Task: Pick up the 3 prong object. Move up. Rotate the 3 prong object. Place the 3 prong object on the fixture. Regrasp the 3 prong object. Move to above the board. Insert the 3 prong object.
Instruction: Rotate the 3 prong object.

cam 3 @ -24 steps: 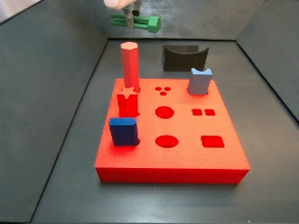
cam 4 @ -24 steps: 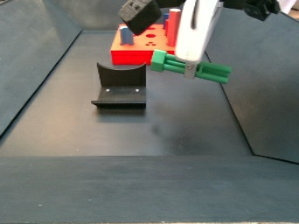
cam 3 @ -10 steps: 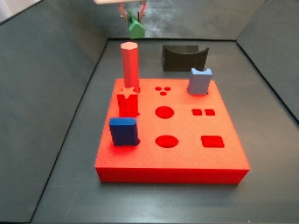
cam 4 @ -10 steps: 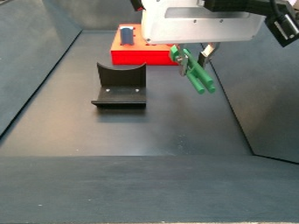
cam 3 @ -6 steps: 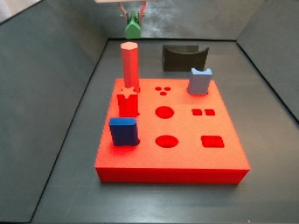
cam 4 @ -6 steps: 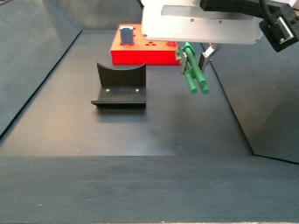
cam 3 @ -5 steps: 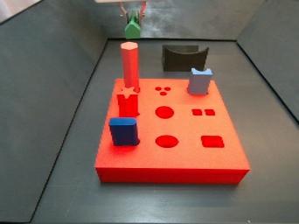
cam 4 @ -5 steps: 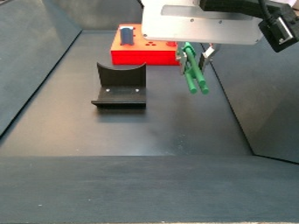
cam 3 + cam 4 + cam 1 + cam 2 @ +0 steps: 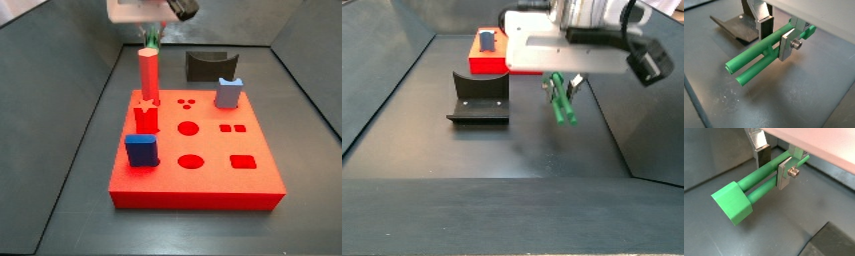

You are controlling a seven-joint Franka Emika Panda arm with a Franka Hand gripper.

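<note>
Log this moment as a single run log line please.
gripper: shut on 3 prong object, airborne | fixture: empty | board: slot unfilled

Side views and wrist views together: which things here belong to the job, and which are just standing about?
Job:
- 3 prong object, clamped in the gripper, in the air
- fixture
- board

Standing about, on the board:
- red cylinder
- blue blocks

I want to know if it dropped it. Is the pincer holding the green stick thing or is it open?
Holding it. The pincer is shut on the slim green pronged piece, its silver fingers pressing both sides, above the floor.
</note>
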